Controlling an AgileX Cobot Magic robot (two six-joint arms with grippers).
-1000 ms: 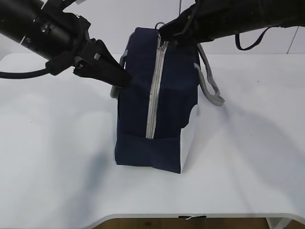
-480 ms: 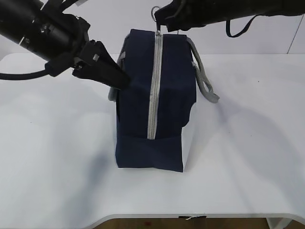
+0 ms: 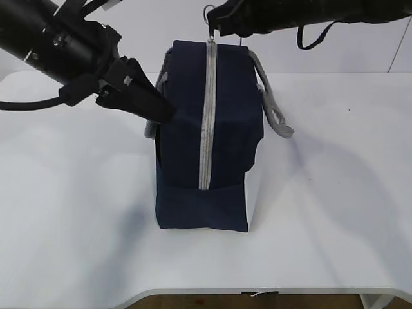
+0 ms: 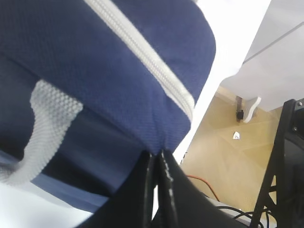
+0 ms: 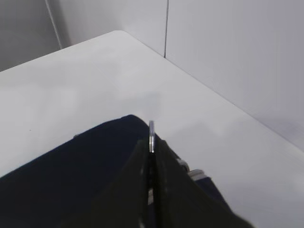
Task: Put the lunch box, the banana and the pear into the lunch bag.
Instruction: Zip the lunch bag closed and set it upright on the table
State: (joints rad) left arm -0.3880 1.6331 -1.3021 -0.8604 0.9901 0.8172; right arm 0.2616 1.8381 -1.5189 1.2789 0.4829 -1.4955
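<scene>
The navy-blue lunch bag point(image 3: 206, 148) stands upright on the white table, its grey zipper point(image 3: 206, 116) closed along the facing side. My left gripper point(image 3: 161, 111) is shut on the bag's fabric at its upper left side; the left wrist view shows the fingers pinching the navy cloth point(image 4: 156, 154). My right gripper point(image 3: 215, 26) is shut on the zipper's ring pull point(image 5: 151, 135) at the bag's top. The lunch box, the banana and the pear are not in view.
A grey strap handle point(image 3: 273, 106) hangs on the bag's right side, another point(image 3: 154, 129) on the left. The white table point(image 3: 335, 193) has a front edge near the bottom of the exterior view and a wall behind.
My right gripper has moved away from the exterior camera with the ring pull to the bag's top. The bag has straightened upright. The left gripper has kept its grip.
</scene>
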